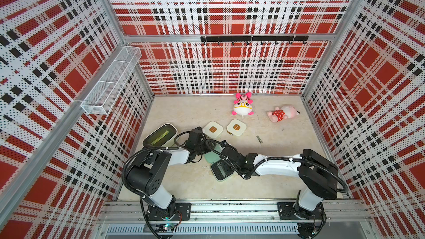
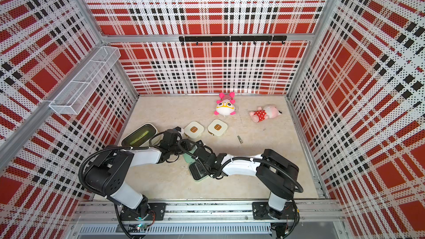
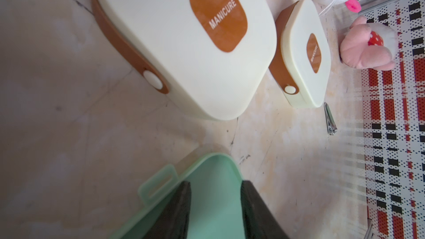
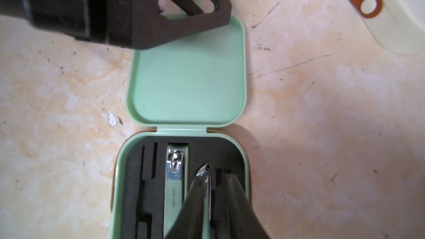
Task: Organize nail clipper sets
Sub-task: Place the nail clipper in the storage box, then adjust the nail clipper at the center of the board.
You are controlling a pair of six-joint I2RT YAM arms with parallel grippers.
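One case at a time: working on the mint-green rounded-square hinged plastic case, lying folded open and flat near the table's middle, at about 6 o'clock from the closed cream rounded-square case with a brown label and its twin. Reaching in from the 4 o'clock side with the right gripper, with jaws drawn almost together and pinching a slim silver metal clipper edge-on, with tip hanging just over the black foam insert beside the seated mint-handled large clipper, likely lining it up with an empty slot so as to drop it in lengthwise. Coming in from the 9 o'clock side with the left gripper, with fingers standing partly apart astride the far corner of the open lid, probably steadying the light case and stopping the lid from swinging shut; not telling from these views whether actually pressing down. Leaving one small loose silver clipper on the beige marbled tabletop at roughly 2 o'clock from the open case, well apart, presumably for a later turn.
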